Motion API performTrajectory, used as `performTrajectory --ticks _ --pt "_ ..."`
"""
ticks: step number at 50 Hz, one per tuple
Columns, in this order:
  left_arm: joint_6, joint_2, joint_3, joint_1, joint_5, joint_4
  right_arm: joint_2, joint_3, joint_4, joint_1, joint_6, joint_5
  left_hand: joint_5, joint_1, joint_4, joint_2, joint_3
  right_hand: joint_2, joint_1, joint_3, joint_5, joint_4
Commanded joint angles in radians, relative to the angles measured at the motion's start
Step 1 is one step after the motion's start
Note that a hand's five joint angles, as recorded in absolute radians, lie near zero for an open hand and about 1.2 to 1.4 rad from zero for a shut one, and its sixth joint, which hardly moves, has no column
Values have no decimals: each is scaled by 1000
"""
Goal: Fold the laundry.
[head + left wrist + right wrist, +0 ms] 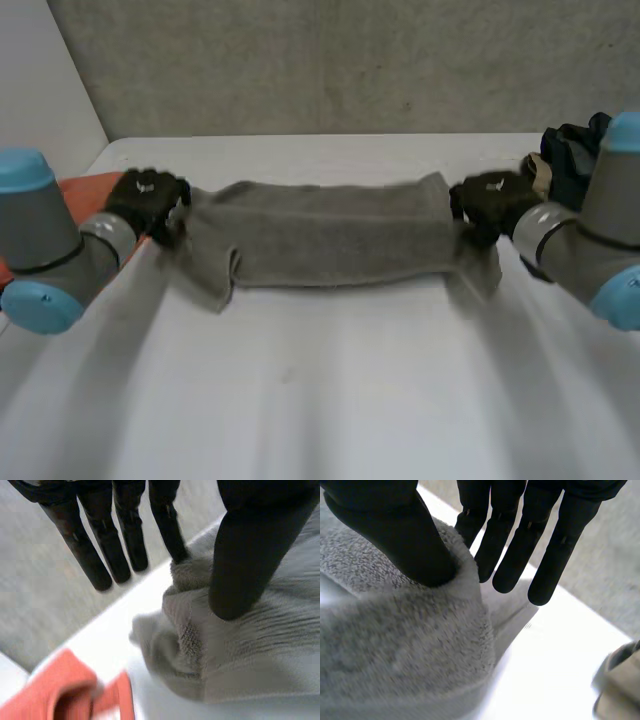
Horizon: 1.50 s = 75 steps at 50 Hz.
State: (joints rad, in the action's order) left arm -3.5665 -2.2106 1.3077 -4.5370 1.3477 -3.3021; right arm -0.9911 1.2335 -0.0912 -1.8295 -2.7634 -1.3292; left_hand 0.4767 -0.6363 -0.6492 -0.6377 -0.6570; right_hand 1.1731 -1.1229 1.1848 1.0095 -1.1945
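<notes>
left robot hand [148, 200] and right robot hand [490, 200] each seemingly pinch one end of the grey towel [320, 235].

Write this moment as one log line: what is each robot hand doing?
item: grey towel, stretched between hands | left robot hand: pinching one end | right robot hand: pinching other end | aside: orange cloth

one grey terry-cloth towel [320, 235], one orange-red cloth [85, 187], one heap of dark and beige garments [567, 152], two black hands, left hand [148, 200] and right hand [492, 200], one white table [320, 400]
</notes>
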Motion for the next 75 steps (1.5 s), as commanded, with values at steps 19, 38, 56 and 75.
performTrajectory --ticks 19,38,56,75 --pt "9 203 166 229 278 176 -121 55 18 -24 -90 -13 -435 420 433 421 441 223 -273 211 212 -202" --pt "18 -95 -111 380 495 151 -208 15 -74 -14 -137 -2 -368 353 366 354 374 223 -273 211 212 -202" --pt "-49 -241 -280 345 485 180 -273 6 -82 22 -196 41 -191 176 189 178 197 223 -273 211 212 -202" --pt "-5 -19 -199 282 395 321 -276 -17 -114 58 -101 59 745 -760 -747 -759 -739 223 -273 211 212 -202"
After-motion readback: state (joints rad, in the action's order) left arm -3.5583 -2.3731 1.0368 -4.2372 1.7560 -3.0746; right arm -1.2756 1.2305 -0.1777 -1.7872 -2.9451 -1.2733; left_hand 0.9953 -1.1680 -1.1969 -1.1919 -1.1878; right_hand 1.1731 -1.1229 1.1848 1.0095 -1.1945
